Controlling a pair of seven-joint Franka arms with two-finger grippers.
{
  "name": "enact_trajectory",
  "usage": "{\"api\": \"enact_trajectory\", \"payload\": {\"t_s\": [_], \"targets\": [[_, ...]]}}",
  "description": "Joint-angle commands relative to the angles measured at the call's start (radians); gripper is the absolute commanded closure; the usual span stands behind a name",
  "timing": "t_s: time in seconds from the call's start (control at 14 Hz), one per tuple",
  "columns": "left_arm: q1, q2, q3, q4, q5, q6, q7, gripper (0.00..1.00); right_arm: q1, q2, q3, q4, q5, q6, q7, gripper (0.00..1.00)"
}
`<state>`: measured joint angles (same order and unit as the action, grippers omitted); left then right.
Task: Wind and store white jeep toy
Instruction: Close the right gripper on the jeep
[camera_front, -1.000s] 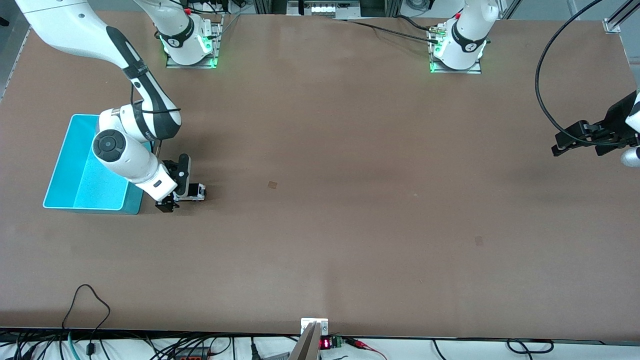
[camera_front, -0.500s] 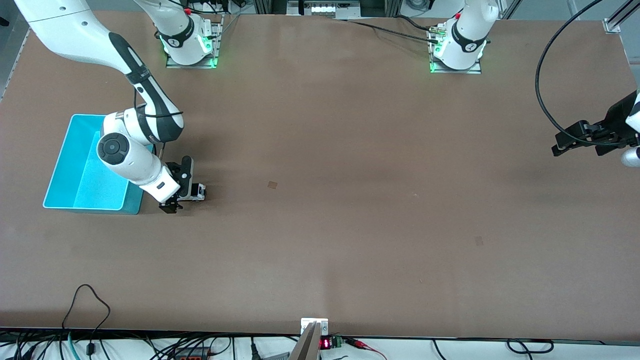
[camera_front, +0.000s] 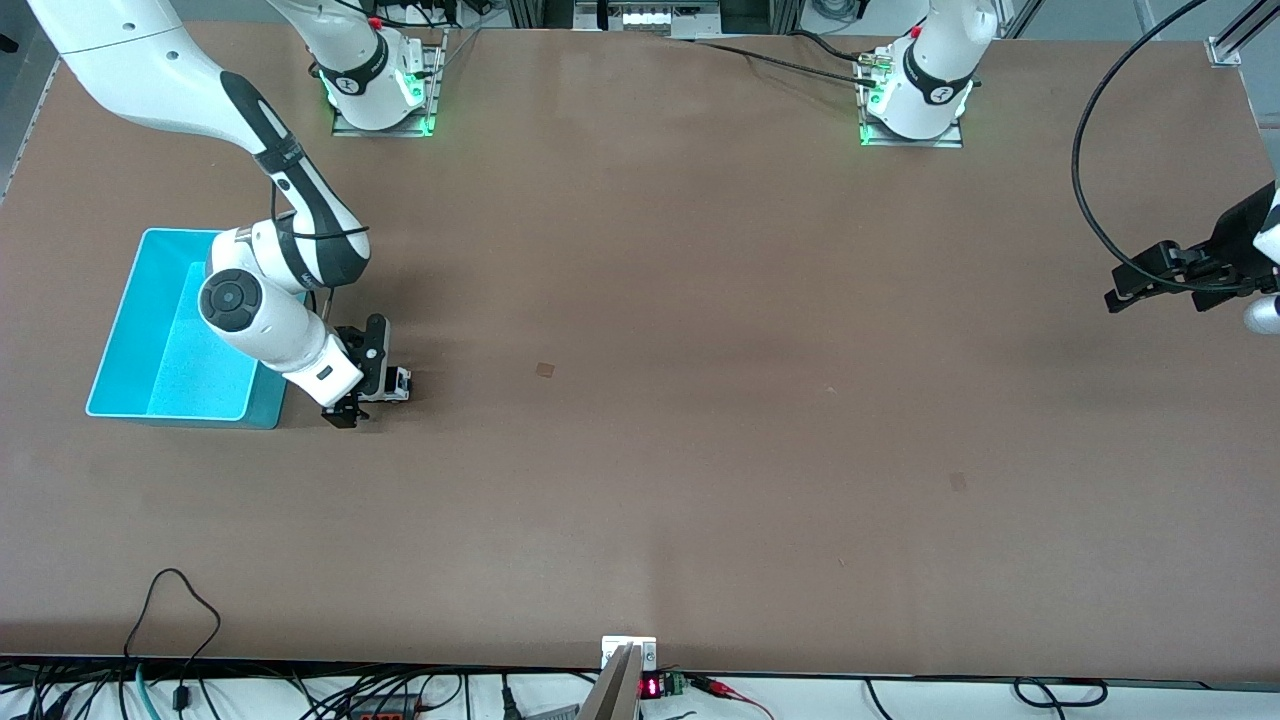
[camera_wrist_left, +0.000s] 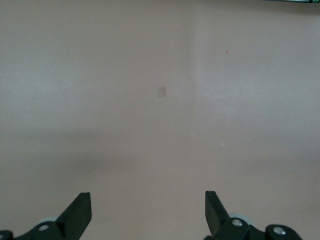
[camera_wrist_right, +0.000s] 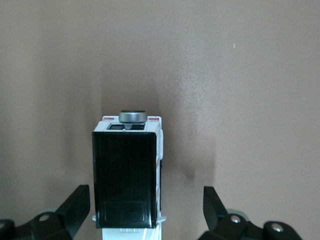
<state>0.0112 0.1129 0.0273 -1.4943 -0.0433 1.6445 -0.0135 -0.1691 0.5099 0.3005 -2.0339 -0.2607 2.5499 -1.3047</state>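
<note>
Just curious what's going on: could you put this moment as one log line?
right gripper: open, astride white jeep toy, on table beside teal bin | left gripper: open, waiting at left arm's end

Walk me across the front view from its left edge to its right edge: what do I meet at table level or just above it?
teal bin → right gripper, open, down around the white jeep toy → long stretch of bare table → left gripper, open, waiting above the left arm's end of the table.
</note>
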Motion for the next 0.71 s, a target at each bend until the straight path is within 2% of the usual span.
{"api": "enact_trajectory", "payload": {"t_s": [0.0,0.36,0.43,0.5,0.57,0.64], "targets": [[-0.005,-0.002,0.011,0.000,-0.007,-0.002,0.020,0.00,-0.015,0.009,0.012,-0.002,-0.020,0.021,0.015,0.00],[-0.005,-0.004,0.009,-0.001,-0.007,-0.002,0.021,0.00,-0.015,0.024,0.012,-0.002,-0.022,0.039,0.028,0.00],[-0.007,-0.002,0.008,-0.001,-0.006,0.000,0.023,0.00,-0.015,0.024,0.012,-0.002,-0.022,0.041,0.028,0.06],[-0.007,-0.002,0.006,-0.003,-0.006,0.003,0.023,0.00,-0.013,0.024,0.012,-0.002,-0.022,0.041,0.028,0.31],[-0.007,-0.004,0.005,-0.007,-0.007,0.006,0.023,0.00,-0.010,0.024,0.012,-0.002,-0.023,0.043,0.028,0.48],[-0.007,-0.006,0.005,-0.018,-0.007,0.012,0.023,0.00,-0.009,0.024,0.012,-0.002,-0.023,0.043,0.028,0.59]]}}
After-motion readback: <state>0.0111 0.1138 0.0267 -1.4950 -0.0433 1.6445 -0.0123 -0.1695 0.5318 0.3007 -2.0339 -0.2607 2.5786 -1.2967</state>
